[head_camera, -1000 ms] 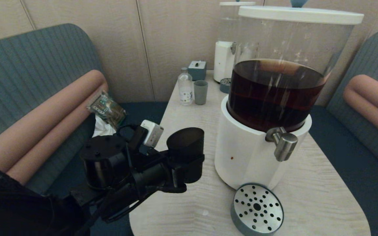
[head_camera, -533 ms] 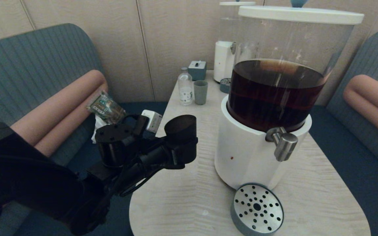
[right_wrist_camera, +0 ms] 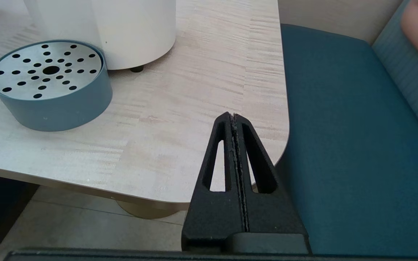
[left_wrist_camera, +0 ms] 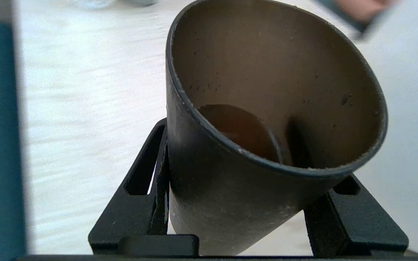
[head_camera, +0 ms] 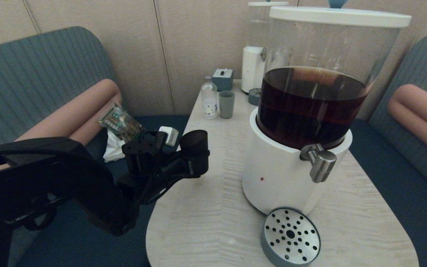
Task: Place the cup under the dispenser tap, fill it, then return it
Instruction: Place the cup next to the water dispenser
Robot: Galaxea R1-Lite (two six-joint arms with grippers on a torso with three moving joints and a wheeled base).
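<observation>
Left of centre in the head view, the left gripper (head_camera: 195, 163) is clamping the cup (head_camera: 194, 151) from both sides, fingers (left_wrist_camera: 147, 188) pressed against its lower wall. It's holding the cup over the table's (head_camera: 206, 222) left edge, well apart from the dispenser tap (head_camera: 320, 161) at centre right. The cup looks slightly tilted, and the wrist view shows what could be a bit of brown liquid at the bottom, so it's probably being kept mouth-up to avoid spilling. Lower right, below the tap, the drip tray (head_camera: 290, 236) is sitting bare. The right gripper (right_wrist_camera: 235, 119) is parked off the table's right corner, fingers pressed together on nothing.
</observation>
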